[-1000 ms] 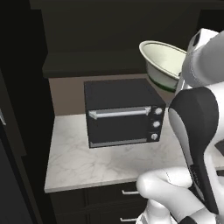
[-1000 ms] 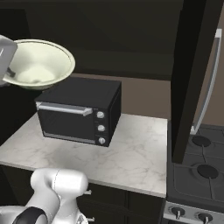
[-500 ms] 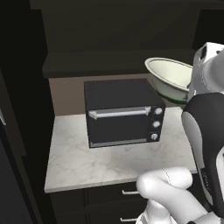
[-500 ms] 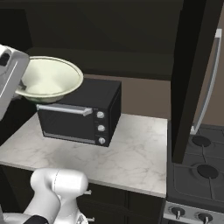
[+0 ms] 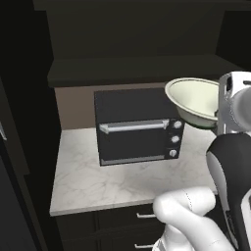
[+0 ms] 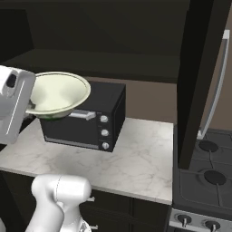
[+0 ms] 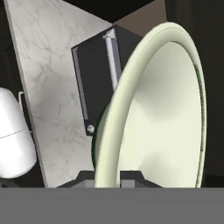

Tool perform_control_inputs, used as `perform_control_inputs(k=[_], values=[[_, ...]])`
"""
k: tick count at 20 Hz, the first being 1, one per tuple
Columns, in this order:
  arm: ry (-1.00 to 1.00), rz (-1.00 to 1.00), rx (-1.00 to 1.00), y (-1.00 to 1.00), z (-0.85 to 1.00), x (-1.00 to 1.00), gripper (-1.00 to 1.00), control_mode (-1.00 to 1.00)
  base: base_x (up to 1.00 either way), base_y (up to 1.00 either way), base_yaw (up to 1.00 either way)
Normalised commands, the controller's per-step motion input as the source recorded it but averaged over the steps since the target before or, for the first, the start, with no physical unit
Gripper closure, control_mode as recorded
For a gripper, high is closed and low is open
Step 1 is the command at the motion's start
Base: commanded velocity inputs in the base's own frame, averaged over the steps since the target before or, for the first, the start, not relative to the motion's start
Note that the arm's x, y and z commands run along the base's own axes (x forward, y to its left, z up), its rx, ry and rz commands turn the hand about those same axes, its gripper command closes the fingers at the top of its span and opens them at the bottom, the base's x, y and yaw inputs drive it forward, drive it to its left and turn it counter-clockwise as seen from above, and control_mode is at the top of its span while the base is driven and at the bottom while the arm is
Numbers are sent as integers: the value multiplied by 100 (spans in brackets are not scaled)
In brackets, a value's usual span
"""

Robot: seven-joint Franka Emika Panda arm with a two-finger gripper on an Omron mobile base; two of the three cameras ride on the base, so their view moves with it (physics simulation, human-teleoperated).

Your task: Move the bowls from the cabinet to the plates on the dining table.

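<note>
The pincer [image 7: 107,177] is clamped on the rim of the round cream-white bowl with green patterning [image 6: 56,95], carried in front of the marble bench's [image 6: 136,158] black toaster oven [image 5: 137,127]; next, transport to the dining table.

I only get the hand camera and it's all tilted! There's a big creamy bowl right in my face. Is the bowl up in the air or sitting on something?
Observer: Up in the air. The cream bowl hangs above the marble counter, in front of the toaster oven.
Operator: Is it tipped over like I see?
Observer: No, its opening faces up, only slightly tilted.
Operator: What's next to the counter?
Observer: A stove with round burners, on the counter's right in the right base view.
</note>
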Motion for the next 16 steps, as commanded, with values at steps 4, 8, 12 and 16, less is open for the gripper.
perform_control_inputs(k=[4, 8, 12, 16], values=[[0, 3, -3, 0, 0, -26, 100, -100, 0, 0, 0], [0, 1, -1, 0, 9, -24, 100, -100, 0, 0, 0], [0, 0, 0, 0, 14, -19, 100, -100, 0, 0, 0], [0, 0, 0, 0, 8, -10, 100, -100, 0, 0, 0]])
